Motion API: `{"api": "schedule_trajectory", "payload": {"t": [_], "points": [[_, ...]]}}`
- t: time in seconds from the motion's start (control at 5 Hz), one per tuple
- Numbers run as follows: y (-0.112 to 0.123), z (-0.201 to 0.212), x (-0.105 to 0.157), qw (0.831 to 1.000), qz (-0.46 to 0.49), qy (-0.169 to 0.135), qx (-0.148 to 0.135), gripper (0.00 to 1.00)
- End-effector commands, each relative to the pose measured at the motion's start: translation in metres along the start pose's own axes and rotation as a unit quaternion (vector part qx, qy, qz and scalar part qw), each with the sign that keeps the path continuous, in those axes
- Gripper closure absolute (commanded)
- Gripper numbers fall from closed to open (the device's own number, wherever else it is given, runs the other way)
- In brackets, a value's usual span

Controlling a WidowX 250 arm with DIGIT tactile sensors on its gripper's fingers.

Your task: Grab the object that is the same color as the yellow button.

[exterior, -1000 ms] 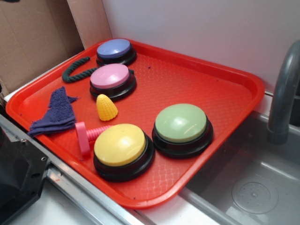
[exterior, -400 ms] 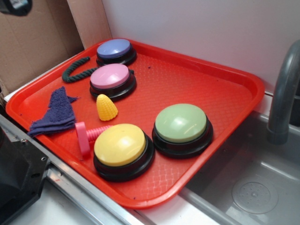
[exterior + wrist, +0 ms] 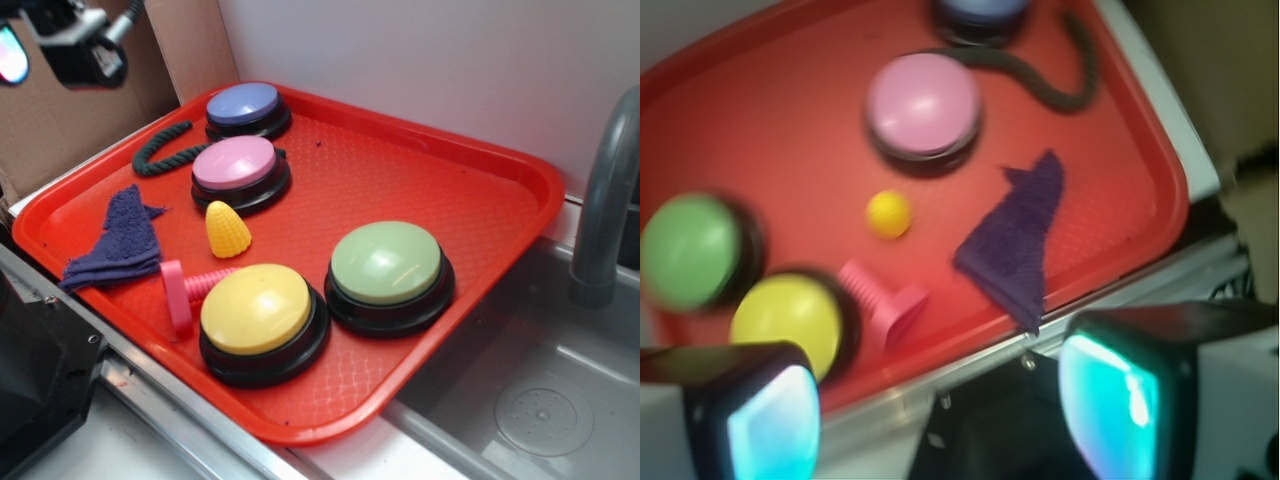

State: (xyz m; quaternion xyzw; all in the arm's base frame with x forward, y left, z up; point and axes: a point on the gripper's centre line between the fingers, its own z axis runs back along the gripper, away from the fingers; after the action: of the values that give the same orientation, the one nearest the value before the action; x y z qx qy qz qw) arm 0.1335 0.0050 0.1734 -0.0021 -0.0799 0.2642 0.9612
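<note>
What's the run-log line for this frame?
phase: approach | end effector: open, empty, above tray edge | target: corn toy upright, untouched | yellow button: nearby

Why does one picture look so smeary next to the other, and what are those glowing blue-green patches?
Wrist view: the whole frame is soft and streaked, so the corn toy reads as a plain yellow blob; the teal glow sits on the two fingers at the bottom edge. Exterior view: sharp and evenly lit, kernel bumps visible on the toy, soft highlights on the yellow button; only the gripper in the top-left corner is blurred.
</note>
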Motion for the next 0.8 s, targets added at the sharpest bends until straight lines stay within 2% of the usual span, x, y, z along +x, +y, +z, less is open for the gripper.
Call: {"api": "schedule_trajectory", "payload": {"t": [0.0, 0.2, 0.6], "points": [[-0.005, -0.039, 0.017, 0.992, 0.115, -0.054, -0.018, 0.0], [-0.013, -0.082, 0.031, 0.989, 0.138, -0.052, 0.001, 0.0], [-0.036, -0.131, 0.036, 0.99, 0.128, -0.061, 0.019, 0.0]]}}
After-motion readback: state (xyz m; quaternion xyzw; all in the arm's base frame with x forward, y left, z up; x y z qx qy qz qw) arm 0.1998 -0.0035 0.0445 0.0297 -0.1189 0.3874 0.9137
